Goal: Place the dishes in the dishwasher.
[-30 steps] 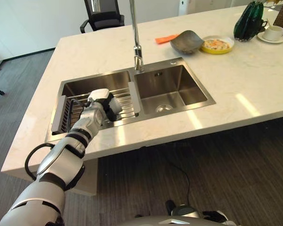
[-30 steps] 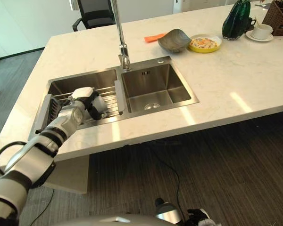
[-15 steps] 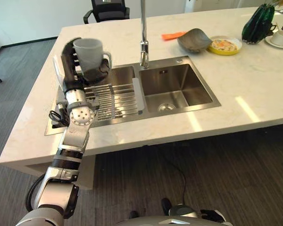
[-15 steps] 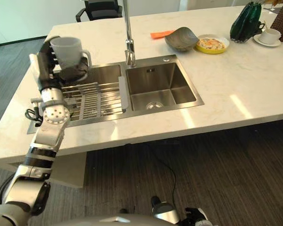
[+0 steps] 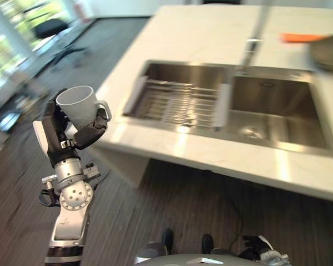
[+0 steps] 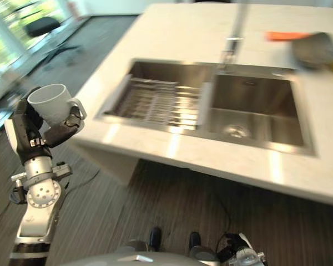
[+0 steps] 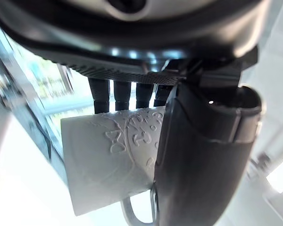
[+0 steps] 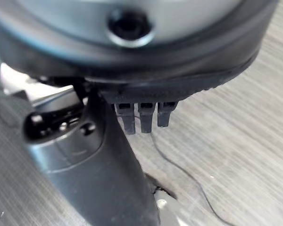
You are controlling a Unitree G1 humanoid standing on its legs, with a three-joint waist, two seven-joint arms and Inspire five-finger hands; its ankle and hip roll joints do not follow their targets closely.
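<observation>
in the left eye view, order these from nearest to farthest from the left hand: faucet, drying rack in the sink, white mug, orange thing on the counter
1. White mug: held in the left hand, off the counter's left end.
2. Drying rack: in the sink's left basin.
3. Faucet: behind the divider between the basins.
4. Orange thing: far back on the counter, right of the faucet.

- The pale stone table (image 5: 211, 33) carries a steel double sink (image 5: 277, 111).
- A ribbed rack (image 5: 180, 102) sits in its left basin.
- An orange item (image 5: 302, 37) and a grey bowl (image 5: 327, 52) lie on the far side.
</observation>
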